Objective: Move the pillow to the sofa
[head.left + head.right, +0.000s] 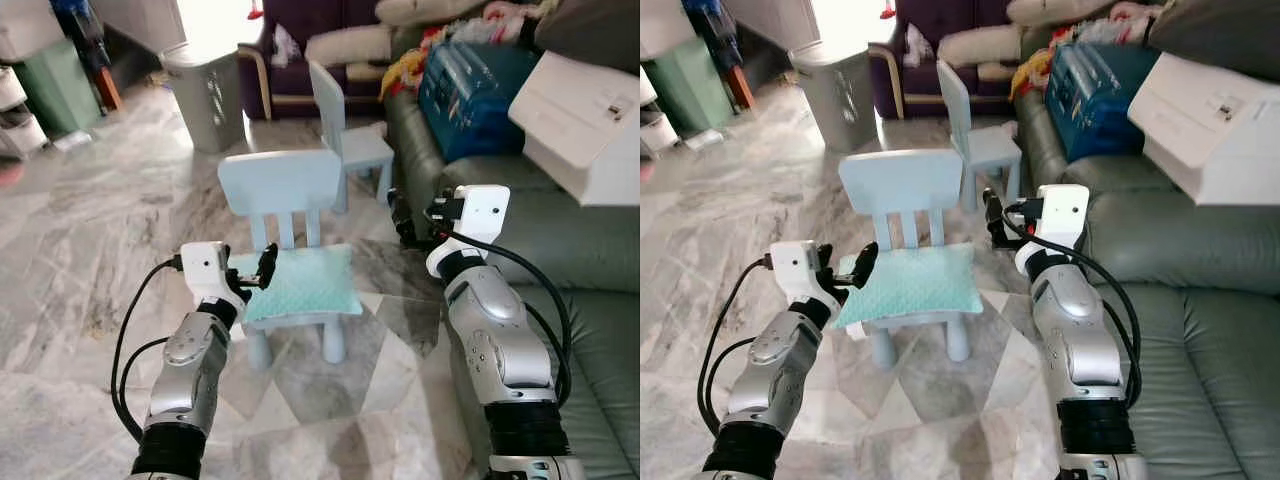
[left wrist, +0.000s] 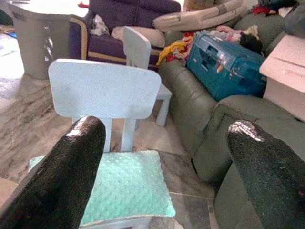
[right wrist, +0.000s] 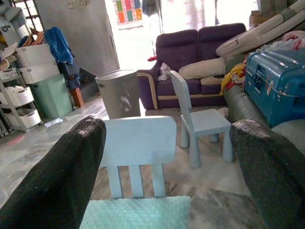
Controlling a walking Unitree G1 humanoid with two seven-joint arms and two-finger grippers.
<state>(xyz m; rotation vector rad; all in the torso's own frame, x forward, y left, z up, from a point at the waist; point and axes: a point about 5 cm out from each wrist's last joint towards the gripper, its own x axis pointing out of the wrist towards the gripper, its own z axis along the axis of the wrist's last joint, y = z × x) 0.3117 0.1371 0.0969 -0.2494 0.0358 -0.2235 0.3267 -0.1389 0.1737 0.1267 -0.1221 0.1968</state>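
Item: pillow, mint green, dimpled cover. It lies flat on the seat of the near chair, a pale blue child's chair, covering nearly all the seat and overhanging the front edge a little. Its long axis runs from 9 to 3 o'clock across my head view.

Item: left gripper. I read its jaws as open; the wrist view shows both fingers spread wide with the pillow between and below them. The tips are in the air, well above the pillow and short of it. This is the nearer arm.

Item: right gripper. Its jaws are open too, the fingers standing well apart in its wrist view. It hangs off the pillow's 2 o'clock corner, apart from it and higher, beside the sofa arm.

Item: sofa, grey-green leather, at 3 o'clock from the chair. The near cushions look free; a blue case and a white box crowd the far end.

Judgement: I expect a two-sided grasp at the short ends. The left must still reach forward and down; the right must come down toward 3 o'clock.
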